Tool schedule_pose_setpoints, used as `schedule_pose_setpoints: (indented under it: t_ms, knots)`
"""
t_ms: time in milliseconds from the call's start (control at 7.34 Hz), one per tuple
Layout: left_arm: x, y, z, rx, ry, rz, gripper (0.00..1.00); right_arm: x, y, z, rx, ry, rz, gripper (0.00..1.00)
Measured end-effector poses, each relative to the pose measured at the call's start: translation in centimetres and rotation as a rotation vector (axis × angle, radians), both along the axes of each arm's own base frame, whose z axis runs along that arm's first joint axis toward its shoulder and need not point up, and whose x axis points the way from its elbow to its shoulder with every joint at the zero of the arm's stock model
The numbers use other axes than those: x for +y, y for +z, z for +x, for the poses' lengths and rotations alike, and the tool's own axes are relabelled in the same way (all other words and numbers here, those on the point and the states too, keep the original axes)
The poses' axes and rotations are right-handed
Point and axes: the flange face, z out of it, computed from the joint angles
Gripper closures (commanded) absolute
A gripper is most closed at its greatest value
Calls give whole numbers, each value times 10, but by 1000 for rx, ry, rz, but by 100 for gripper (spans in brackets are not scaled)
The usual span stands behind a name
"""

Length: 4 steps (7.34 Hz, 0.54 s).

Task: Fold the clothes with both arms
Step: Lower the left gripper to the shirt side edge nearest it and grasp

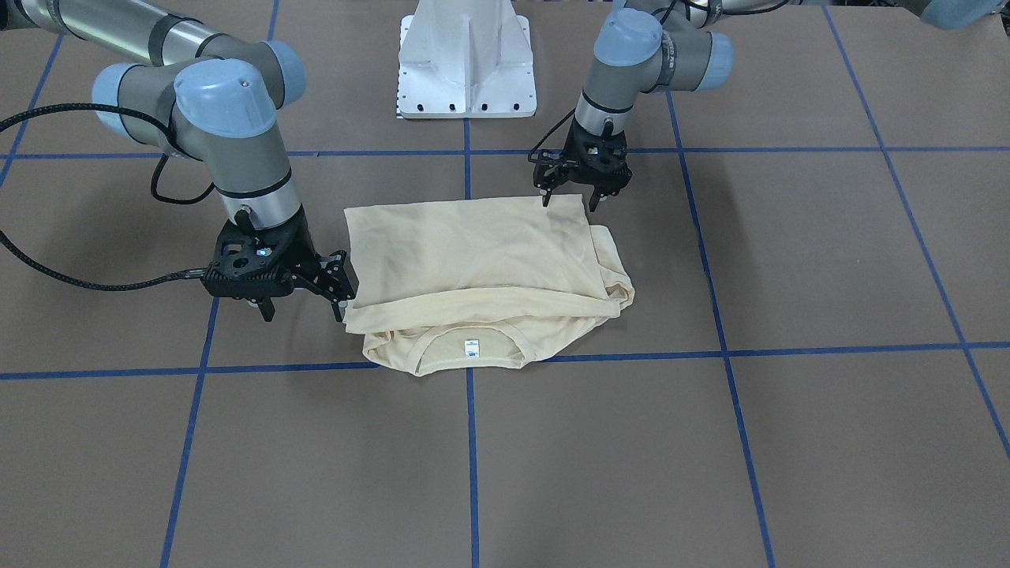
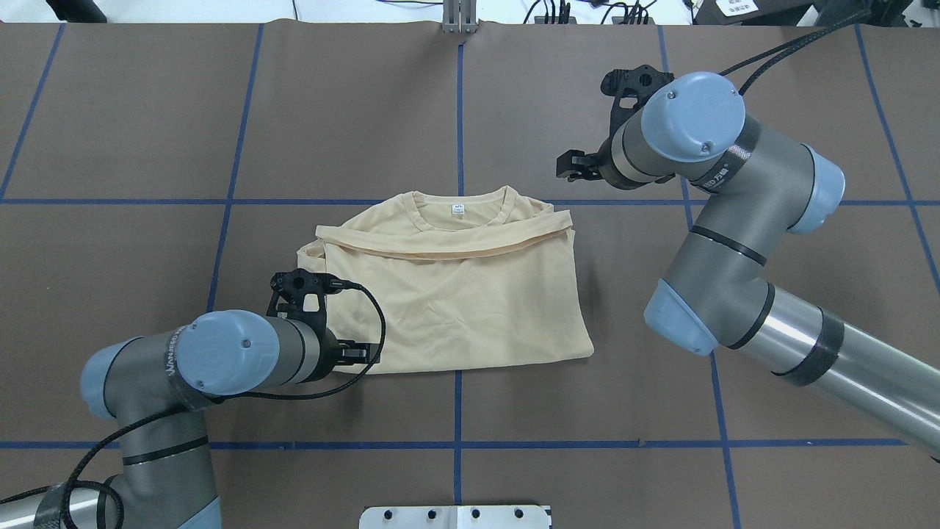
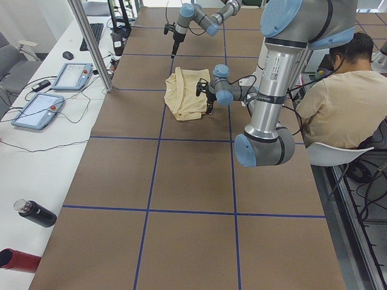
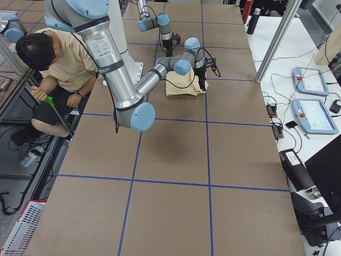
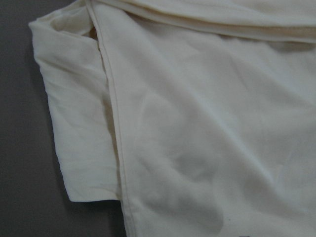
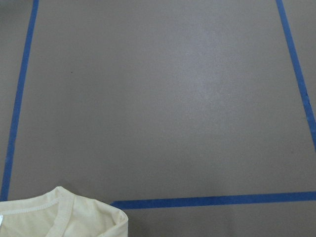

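Note:
The cream-yellow T-shirt point(image 1: 481, 252) lies folded into a rough rectangle at the table's middle point(image 2: 455, 294). Its neck opening and white label point(image 2: 458, 209) face up on the side away from the robot; the print is hidden. My left gripper point(image 1: 570, 199) hangs open just over the shirt's near left corner point(image 2: 352, 354), its wrist view filled with cloth point(image 5: 197, 123). My right gripper point(image 1: 341, 288) is open and empty, raised beside the shirt's far right corner point(image 2: 576, 165). Its wrist view shows only a shoulder corner point(image 6: 64, 217) and bare table.
The white base pedestal point(image 1: 467, 63) stands at the robot's edge. Blue tape lines point(image 2: 459, 110) grid the brown table. An operator point(image 3: 338, 96) sits beside the robot. Control pendants point(image 3: 36, 109) and bottles point(image 3: 35, 212) lie on a side bench.

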Motion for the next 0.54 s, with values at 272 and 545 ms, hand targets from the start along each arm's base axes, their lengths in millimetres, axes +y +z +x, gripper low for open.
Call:
schedule_pose_setpoints:
  t_ms: [272, 545]
  knots:
    - [2, 8, -1, -13, 1, -6, 47, 1, -1, -1, -1, 0, 0, 0]
    - [3, 11, -2, -17, 1, -8, 68, 2, -1, -1, -1, -1, 1, 0]
